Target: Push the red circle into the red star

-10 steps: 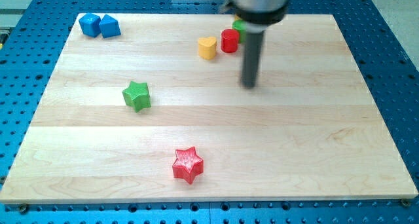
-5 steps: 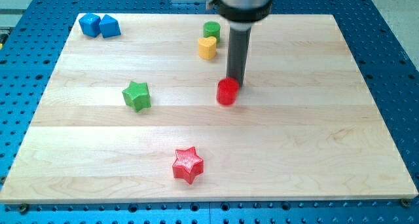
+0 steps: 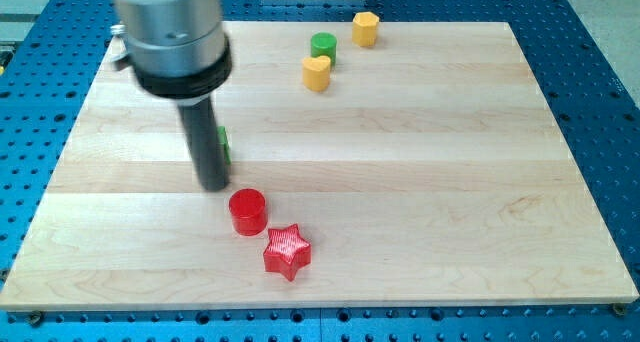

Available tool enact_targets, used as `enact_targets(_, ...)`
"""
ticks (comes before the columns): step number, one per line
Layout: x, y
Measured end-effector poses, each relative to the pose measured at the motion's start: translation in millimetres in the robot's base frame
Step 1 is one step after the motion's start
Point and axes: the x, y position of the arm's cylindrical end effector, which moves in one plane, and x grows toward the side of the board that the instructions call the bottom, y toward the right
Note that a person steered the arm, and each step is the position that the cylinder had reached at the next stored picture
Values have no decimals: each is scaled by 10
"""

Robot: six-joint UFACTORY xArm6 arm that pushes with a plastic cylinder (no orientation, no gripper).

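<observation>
The red circle (image 3: pixel 247 211) is a short red cylinder lying low on the board, left of centre. The red star (image 3: pixel 287 251) lies just below and to the right of it; the two look as if they touch or nearly touch. My tip (image 3: pixel 212 185) rests on the board just above and to the left of the red circle, a small gap away from it.
A green star (image 3: pixel 222 145) is mostly hidden behind the rod. A yellow heart (image 3: pixel 317 72), a green cylinder (image 3: pixel 322 46) and a yellow hexagon block (image 3: pixel 365 28) sit near the view's top. The wooden board (image 3: pixel 480 182) lies on a blue perforated table.
The red circle has slid down and to the left, from mid-board to beside the red star. My tip has moved left and down with it. The yellow hexagon block now shows at the top.
</observation>
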Motion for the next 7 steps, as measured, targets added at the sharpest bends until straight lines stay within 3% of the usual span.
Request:
enact_targets(1, 176, 548)
enact_targets(5, 167, 570)
enact_targets(7, 371, 675)
